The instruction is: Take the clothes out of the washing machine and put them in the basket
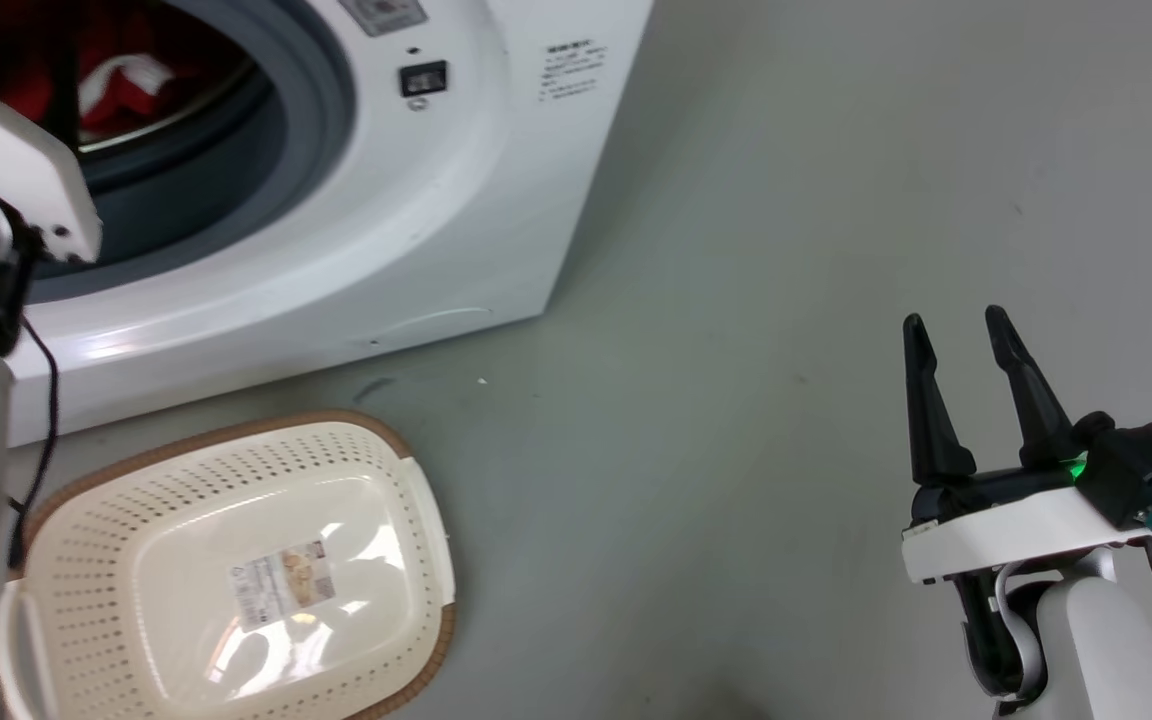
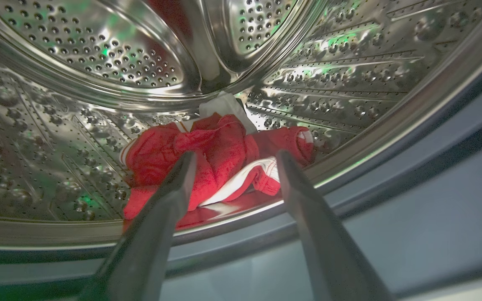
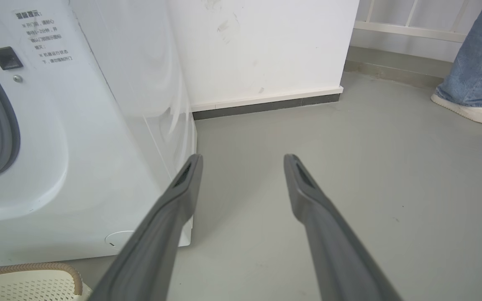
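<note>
Where the grey floor (image 1: 786,200) is met by a white wall (image 3: 266,42), the white front-loading washing machine (image 1: 416,230) is stood, its round mouth ringed by a grey rubber seal (image 1: 321,110). Inside it, the perforated steel drum (image 2: 98,54) is seen. The clothes (image 2: 216,159) are heaped low at the drum's front lip: red garments with white trim bands, with a white cloth piece (image 2: 224,106) tucked behind them.

The cream laundry basket (image 1: 86,520), edged with a brown rim, is set on the floor just in front of the machine and apart from it. A small paper label (image 1: 281,585) is shown on its bottom.

The left gripper (image 2: 236,154) is held at the mouth of the drum, its jaws spread apart and clasped on nothing. The red heap is framed between the tips, though whether it is touched cannot be told. The right gripper (image 1: 953,318) is held over the floor, well to the right of the machine, its jaws likewise released and parted.

A person's jeans-clad leg and pale shoe (image 3: 467,110) are seen at the far edge of the right wrist view.
</note>
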Available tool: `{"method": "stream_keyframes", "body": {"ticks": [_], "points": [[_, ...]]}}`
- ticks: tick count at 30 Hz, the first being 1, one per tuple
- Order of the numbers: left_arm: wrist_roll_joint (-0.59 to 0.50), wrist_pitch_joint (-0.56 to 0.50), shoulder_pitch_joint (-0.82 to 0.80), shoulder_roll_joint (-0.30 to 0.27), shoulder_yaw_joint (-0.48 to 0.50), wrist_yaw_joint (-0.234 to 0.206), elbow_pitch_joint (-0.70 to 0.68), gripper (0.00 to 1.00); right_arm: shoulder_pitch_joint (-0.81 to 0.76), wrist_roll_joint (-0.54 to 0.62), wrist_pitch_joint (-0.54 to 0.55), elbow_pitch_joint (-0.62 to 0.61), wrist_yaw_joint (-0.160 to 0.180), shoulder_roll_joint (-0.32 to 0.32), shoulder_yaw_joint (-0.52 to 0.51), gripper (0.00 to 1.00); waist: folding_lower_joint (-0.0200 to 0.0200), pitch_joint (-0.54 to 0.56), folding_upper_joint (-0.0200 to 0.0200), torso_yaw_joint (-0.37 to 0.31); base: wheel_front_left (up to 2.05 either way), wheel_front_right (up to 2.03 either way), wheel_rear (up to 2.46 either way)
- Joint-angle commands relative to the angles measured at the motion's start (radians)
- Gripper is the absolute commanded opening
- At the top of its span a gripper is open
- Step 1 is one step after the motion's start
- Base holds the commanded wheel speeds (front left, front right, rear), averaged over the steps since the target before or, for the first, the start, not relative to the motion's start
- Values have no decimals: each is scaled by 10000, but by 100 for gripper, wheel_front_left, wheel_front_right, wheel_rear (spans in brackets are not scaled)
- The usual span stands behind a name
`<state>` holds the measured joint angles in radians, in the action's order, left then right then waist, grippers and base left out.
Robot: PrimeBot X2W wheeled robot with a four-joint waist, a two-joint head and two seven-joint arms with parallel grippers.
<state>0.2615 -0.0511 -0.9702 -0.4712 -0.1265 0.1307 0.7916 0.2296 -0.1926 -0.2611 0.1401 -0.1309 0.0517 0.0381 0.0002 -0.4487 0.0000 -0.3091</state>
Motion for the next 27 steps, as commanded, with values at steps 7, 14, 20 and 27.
{"method": "stream_keyframes", "body": {"ticks": [7, 14, 20, 27], "points": [[761, -1874, -1609, -1138, -864, -4, 362, 100, 369, -499, -37, -252, 3, -23, 255, 100, -2, -1225, 0, -1059, 0, 0, 0], [1124, -3428, -2690, -2139, -1371, -1, 650, 100, 426, -856, -38, -465, 3, -21, 475, 100, -2, -1822, 0, -1448, 0, 0, 0], [1159, -4642, -3110, -2746, -1605, -3, 748, 100, 425, -1090, -39, -568, 3, -20, 617, 100, -2, -2182, 0, -1679, 0, 0, 0], [1251, -5854, -3261, -2993, -1674, -184, 527, 11, 378, -1205, -39, -608, 3, -18, 645, 100, -2, -2349, 0, -1768, 0, 0, 0]]}}
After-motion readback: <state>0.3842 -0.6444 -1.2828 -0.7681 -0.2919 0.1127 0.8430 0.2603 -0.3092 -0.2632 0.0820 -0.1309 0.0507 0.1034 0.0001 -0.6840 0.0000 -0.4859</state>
